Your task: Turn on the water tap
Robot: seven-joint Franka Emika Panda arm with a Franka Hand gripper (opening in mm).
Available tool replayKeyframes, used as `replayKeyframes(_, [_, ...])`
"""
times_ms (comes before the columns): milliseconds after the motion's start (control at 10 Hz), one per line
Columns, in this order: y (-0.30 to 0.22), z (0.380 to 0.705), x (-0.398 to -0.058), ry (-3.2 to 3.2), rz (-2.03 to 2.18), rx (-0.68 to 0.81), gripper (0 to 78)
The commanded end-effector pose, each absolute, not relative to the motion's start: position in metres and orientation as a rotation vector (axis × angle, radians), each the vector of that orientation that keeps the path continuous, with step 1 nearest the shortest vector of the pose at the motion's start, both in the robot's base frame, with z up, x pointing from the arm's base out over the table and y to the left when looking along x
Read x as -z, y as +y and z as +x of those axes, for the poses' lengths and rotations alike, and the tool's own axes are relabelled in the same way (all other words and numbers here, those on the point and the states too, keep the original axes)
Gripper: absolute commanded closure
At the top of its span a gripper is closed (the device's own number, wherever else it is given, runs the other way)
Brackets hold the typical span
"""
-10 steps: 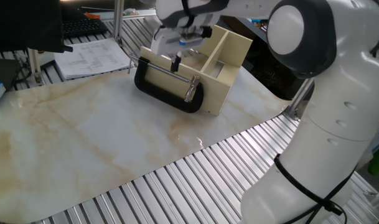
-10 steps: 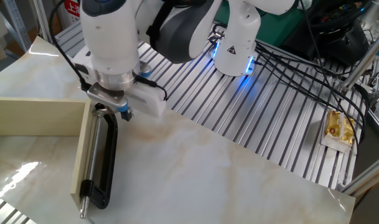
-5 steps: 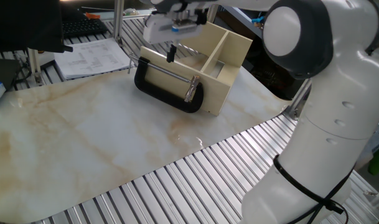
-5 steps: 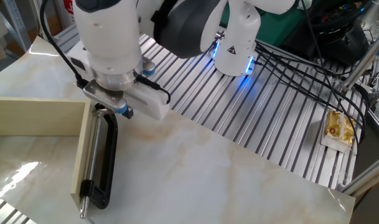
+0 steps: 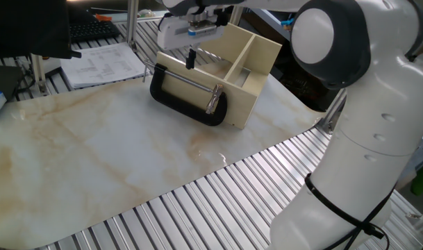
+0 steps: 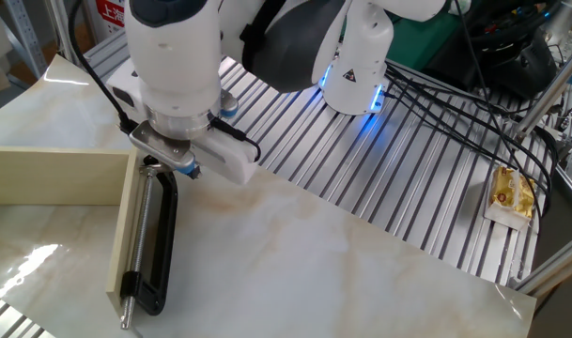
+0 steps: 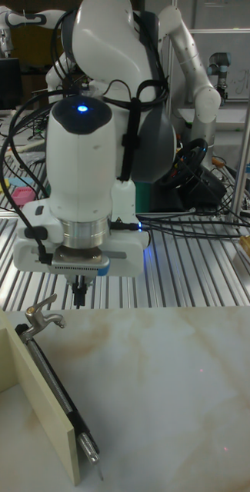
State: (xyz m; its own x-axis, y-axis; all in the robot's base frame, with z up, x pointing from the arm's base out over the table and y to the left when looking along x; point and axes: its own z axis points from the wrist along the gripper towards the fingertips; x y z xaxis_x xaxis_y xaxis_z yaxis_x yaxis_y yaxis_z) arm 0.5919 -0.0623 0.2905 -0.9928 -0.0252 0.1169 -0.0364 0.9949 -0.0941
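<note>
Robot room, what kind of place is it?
Probably a robotics lab. A second robot arm stands behind, cables trail over the metal bench, and a computer keyboard with papers sits nearby.

A white robot arm (image 7: 86, 177) with a glowing blue light ends in a black pincer (image 7: 79, 296) above a table (image 5: 93, 153) of cream marble veined in tan, edged by silver ribbed metal. A black C-clamp (image 5: 187, 97) with a silver screw lies against a pale beige wooden box (image 5: 253, 66). A small silver water tap (image 7: 41, 317) sits at the box's edge. Black cables (image 6: 455, 89) trail behind.
</note>
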Motion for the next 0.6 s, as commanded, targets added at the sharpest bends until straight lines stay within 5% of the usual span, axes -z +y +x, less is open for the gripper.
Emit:
replayKeyframes(100, [-0.063, 0.592, -0.292, -3.022, 0.071, -0.152, 77.6])
replayKeyframes(600, [-0.068, 0.586, -0.278, -3.015, 0.033, -0.161, 77.6])
